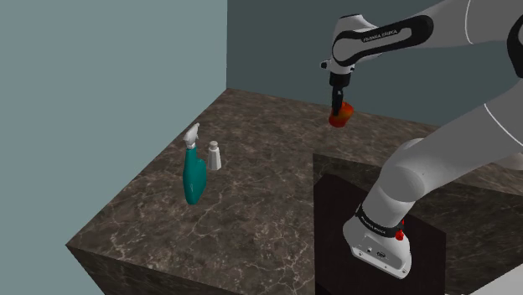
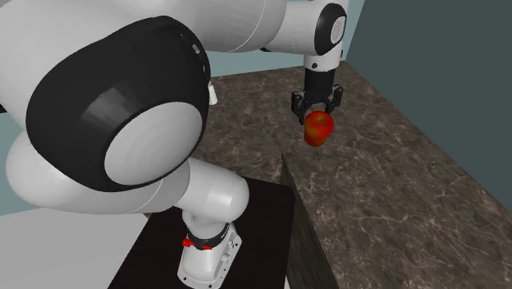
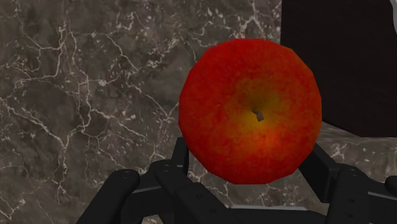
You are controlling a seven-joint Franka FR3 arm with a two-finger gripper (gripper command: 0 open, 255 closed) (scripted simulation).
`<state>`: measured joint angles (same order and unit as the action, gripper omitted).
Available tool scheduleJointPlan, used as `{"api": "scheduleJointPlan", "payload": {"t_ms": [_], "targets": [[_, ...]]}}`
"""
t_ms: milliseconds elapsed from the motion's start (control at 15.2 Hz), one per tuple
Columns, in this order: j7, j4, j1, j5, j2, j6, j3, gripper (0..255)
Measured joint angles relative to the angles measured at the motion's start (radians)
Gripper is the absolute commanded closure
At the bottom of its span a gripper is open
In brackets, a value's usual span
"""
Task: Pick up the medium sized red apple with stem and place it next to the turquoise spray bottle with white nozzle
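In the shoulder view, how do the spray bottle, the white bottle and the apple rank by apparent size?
Largest: spray bottle.
Then apple, then white bottle.

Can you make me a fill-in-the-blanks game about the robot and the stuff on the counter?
1. The black gripper is shut on a red ____.
2. The apple hangs ____ the marbled counter, not touching it.
3. The turquoise spray bottle has a ____ nozzle.

Missing words: apple; above; white.
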<state>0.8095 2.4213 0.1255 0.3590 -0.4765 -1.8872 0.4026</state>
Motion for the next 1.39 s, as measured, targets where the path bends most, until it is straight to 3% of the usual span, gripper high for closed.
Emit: {"api": "scheduleJointPlan", "payload": {"t_ms": [1386], "targets": [[0.044,-0.259,-0.012,-0.036,-0.022,0.278,-0.047,255]]}}
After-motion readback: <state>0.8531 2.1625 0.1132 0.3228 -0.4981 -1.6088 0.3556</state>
